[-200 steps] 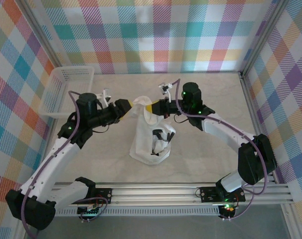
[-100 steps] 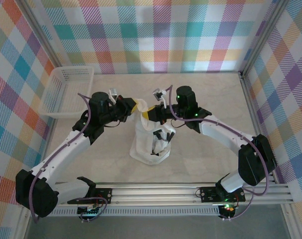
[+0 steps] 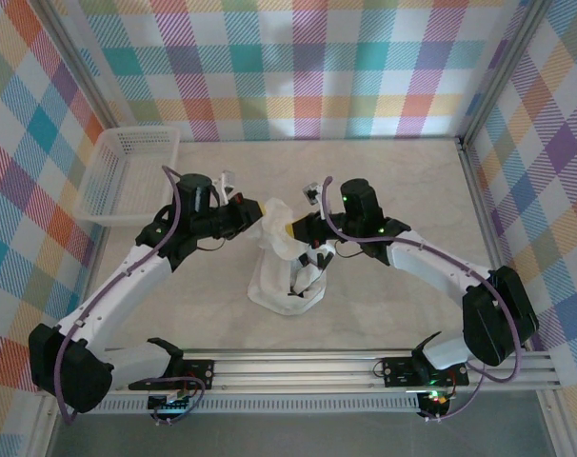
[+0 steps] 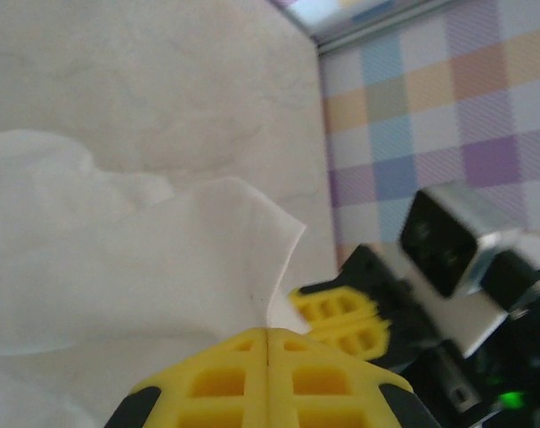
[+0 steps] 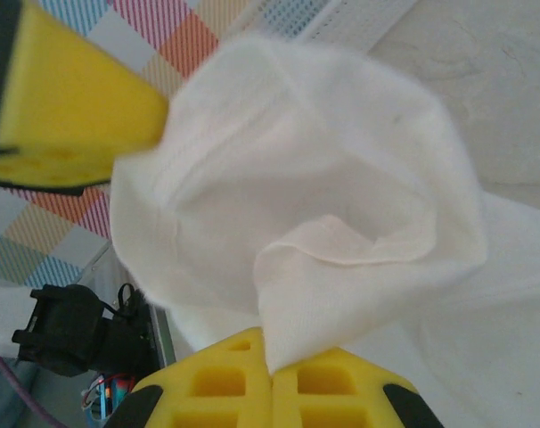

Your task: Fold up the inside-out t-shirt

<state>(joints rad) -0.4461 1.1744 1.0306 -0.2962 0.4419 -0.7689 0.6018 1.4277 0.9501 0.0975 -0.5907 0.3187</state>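
Item 1, left arm: rises from its base at the near left, bent at the elbow, with the forearm angled inward toward the middle of the table [image 3: 403, 190].

Item 2, left gripper [image 3: 254, 211]: the yellow fingers are pressed together and pinch an upper edge of white cloth. From the left wrist camera, the left gripper [image 4: 267, 337] shows the cloth's edge running down into the seam between its tips.

Item 3, right arm: sweeps in from the near right, elbow out at the right side, forearm pointing left toward the other arm.

Item 4, right gripper [image 3: 294, 228]: the fingers are together and clamped on a fold of the same cloth. It sits just beside the left gripper, the tips nearly facing. From the right wrist camera, the right gripper [image 5: 272, 373] has the fold tucked between its tips.

Item 5, inside-out t-shirt [image 3: 287, 278]: white and held up at the top by both grippers, it hangs bunched in a column. The lower part is heaped on the middle of the table, with dark print showing there.

Item 6, mesh basket [image 3: 127, 171]: white, at the far left, well apart from the shirt
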